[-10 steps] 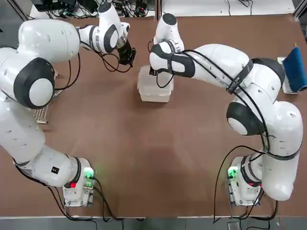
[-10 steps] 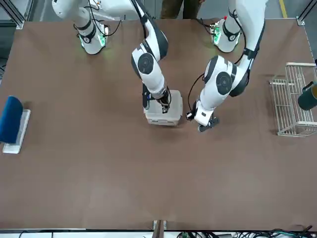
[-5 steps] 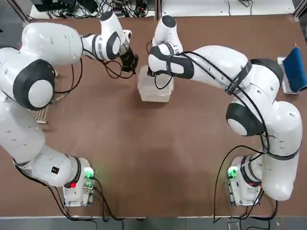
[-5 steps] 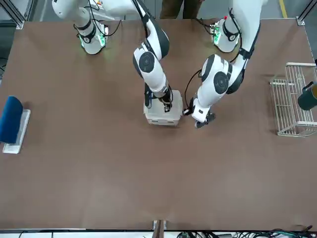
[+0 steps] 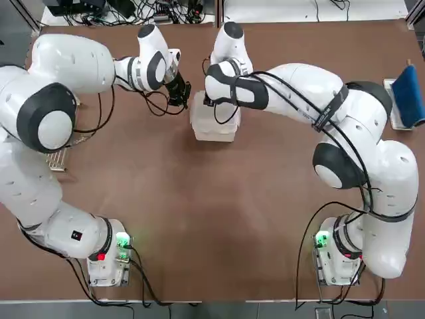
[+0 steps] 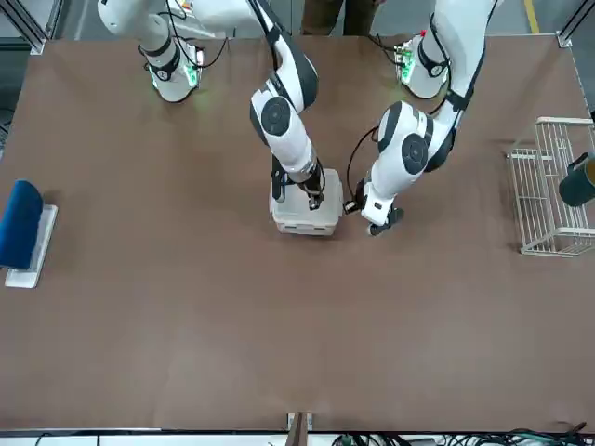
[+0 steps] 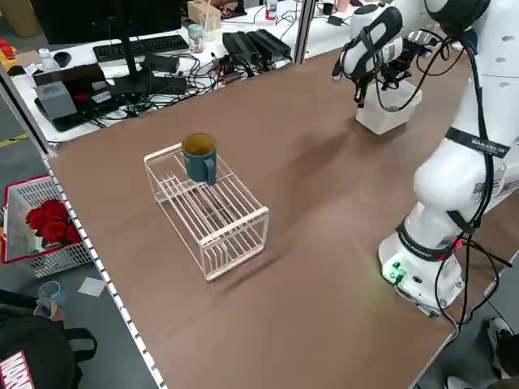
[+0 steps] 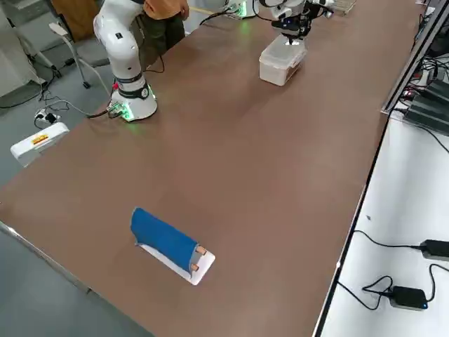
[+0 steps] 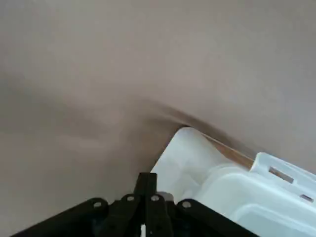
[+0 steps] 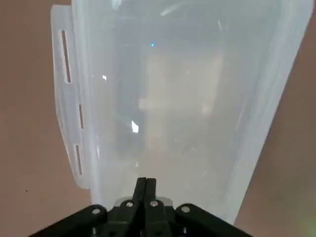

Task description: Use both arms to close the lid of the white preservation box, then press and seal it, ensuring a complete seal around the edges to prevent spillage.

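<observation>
The white preservation box [image 5: 212,126] stands at the far middle of the table, with the lid [image 10: 173,98] lying down on it. My right gripper [image 5: 220,108] is shut, its tips down on the lid's top [image 6: 307,206]. In the right wrist view the shut fingertips [image 10: 146,186] touch the translucent lid, and a slotted side flap [image 10: 66,98] sticks out. My left gripper [image 5: 181,94] is shut too, just off the box's far left corner [image 9: 185,153]. From the front, the left gripper [image 6: 377,223] hangs low beside the box, a small gap away.
A wire rack [image 7: 212,212] holding a teal mug [image 7: 199,156] stands at my left table edge [image 6: 550,190]. A blue item on a white tray [image 5: 406,96] lies at the right edge. Cables and electronics [image 7: 162,57] sit beyond the far edge.
My left gripper has moved in toward the box's far left corner and stayed shut. The right gripper has held its place on the lid.
</observation>
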Controlling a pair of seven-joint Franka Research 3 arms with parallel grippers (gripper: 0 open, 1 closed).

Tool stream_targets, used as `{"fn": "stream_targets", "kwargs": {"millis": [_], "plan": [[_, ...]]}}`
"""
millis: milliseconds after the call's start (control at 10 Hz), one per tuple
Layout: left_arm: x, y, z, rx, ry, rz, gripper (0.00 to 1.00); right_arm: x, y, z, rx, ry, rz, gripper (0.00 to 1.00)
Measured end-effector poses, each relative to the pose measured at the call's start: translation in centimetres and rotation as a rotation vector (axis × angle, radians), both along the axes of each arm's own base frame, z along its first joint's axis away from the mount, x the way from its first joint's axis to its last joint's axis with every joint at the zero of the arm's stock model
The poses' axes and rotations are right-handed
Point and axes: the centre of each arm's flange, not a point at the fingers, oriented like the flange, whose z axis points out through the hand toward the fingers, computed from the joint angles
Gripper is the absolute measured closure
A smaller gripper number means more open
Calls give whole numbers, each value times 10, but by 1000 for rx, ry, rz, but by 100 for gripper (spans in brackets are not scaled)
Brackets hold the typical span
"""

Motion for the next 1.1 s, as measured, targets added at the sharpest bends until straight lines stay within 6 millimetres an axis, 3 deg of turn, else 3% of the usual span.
{"fn": "stream_targets", "kwargs": {"millis": [1100], "plan": [[-10,-10,-4,-36,-7,28,99,-1,1,0,0,1,1,98]]}}
